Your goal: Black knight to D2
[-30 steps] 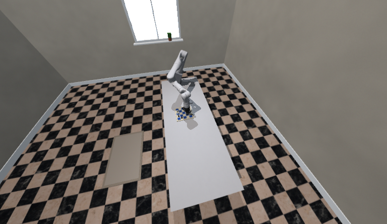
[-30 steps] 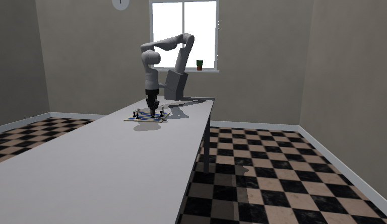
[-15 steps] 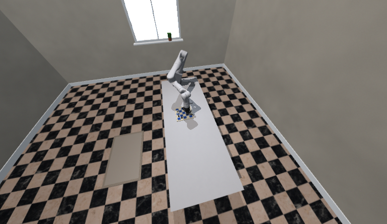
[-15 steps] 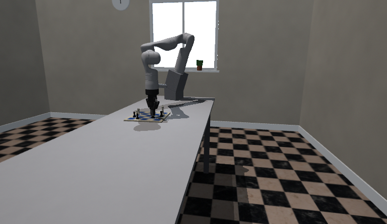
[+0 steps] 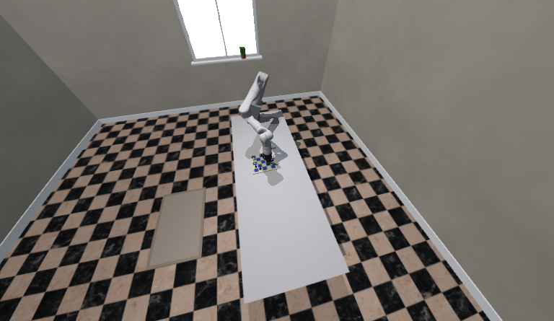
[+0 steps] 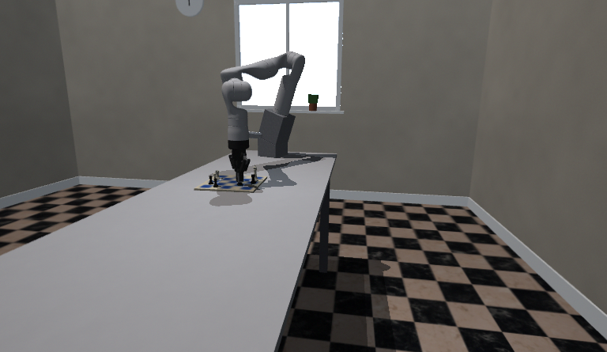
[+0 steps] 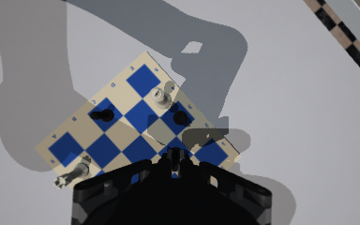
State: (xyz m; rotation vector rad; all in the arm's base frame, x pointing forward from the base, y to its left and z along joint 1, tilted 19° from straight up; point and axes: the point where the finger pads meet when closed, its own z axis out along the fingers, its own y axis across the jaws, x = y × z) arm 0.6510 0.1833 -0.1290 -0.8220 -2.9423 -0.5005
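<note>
Pincer (image 7: 174,161): matte black, nearly closed, clamped on black knight (image 7: 174,158), low over the board.
Chessboard (image 7: 141,114): flat, blue and cream squares, lettered edge, directly beneath.
Black pieces: rounded pawn (image 7: 180,117) just ahead; another (image 7: 102,114) ahead-left.
White pieces: one upright (image 7: 161,97) beyond; one (image 7: 72,174) at the near-left edge.

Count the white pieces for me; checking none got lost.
2 white pieces: one near the board's far edge, one at its left corner; the gripper may hide others.
</note>
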